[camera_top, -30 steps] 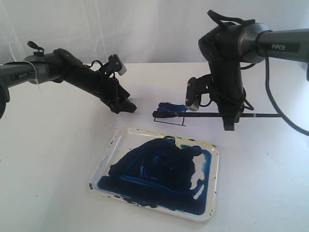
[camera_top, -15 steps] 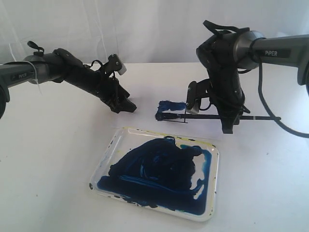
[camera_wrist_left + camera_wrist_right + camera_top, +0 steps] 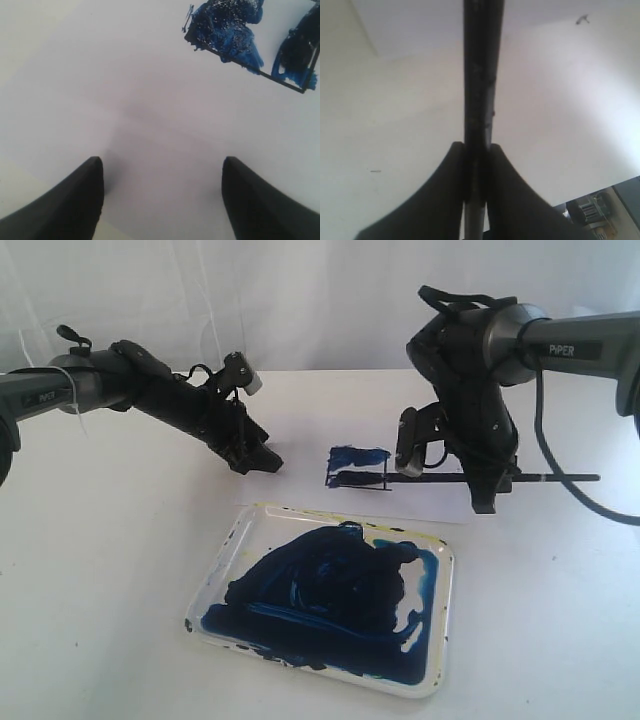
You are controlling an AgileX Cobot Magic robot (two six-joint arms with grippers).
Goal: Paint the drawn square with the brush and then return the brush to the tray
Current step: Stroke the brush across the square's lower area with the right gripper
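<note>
Exterior view: my right end effector [image 3: 484, 498] is clamped on the brush [image 3: 560, 478] about mid-handle. The tail pokes out one side of it, and the bristle end reaches out the other side into the square [image 3: 357, 468], which is only partly blue. The tray [image 3: 222, 560] sits near that end effector on the camera side, not touching. It's shallow, glossy white with rounded corners, and sloppy with wet paint. My left end effector [image 3: 262, 462] hangs low over the bench [image 3: 90, 570], beside the square but apart from it.

Left wrist view: left end effector [image 3: 162, 200] has its fingers spread wide with nothing between them, just plain matte paper [image 3: 125, 100]. The square [image 3: 250, 40] lies out ahead of the tips, its thin black outline streaked with patchy blue.

Right wrist view: right end effector [image 3: 477, 160] is closed tight on the black handle, which runs straight out past the fingertips.

My read is that the brush is very light, with a stiff skinny handle and soft wet bristles. It's round and slick, so it could roll or pivot in the grip. Mid-handle seems like the right hold, since it keeps me clear of the paint.
</note>
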